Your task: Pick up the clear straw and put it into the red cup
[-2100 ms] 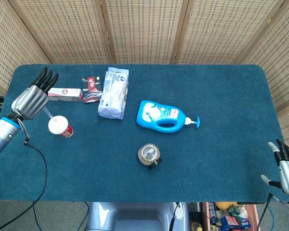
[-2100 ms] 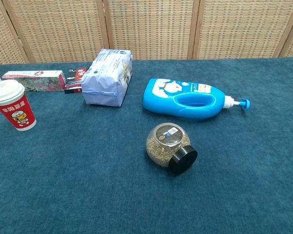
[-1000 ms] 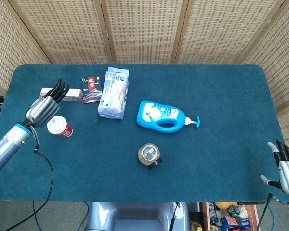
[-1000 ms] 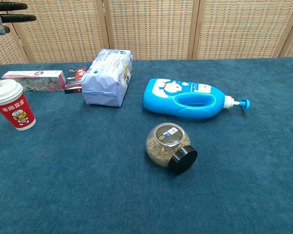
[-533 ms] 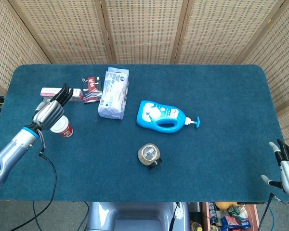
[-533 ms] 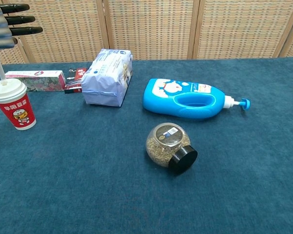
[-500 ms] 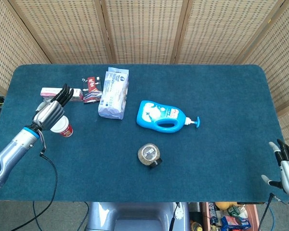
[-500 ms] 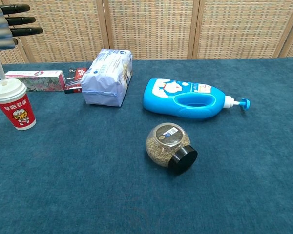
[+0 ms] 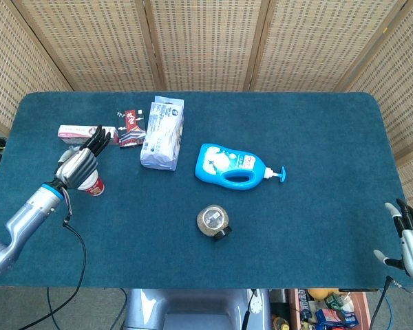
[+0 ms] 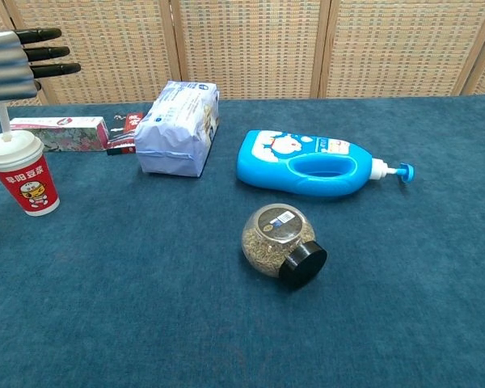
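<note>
Because the clear straw (image 10: pixel 2 121) stood through the red cup (image 10: pixel 22 175) lid, the left hand (image 10: pixel 16 63) hovered above it, whether pinching it or not I could not tell, while the right hand (image 9: pixel 411 237) idled spread

Red cup (image 10: pixel 22 179) with white lid, blue bottle (image 10: pixel 311 164), teal table (image 10: pixel 388 307), black-capped jar (image 10: pixel 280 241).

- The left hand (image 9: pixel 79 165) hangs directly over the red cup (image 10: pixel 21 175), blocking approach from above.
- A toothpaste box (image 10: pixel 58 132), a small red packet (image 10: pixel 124 132) and a white pouch (image 10: pixel 179 128) crowd the cup's far side.
- Open cloth lies between the cup and the round jar (image 10: pixel 280 243).
- The blue bottle (image 10: pixel 314 164) bars the centre.
</note>
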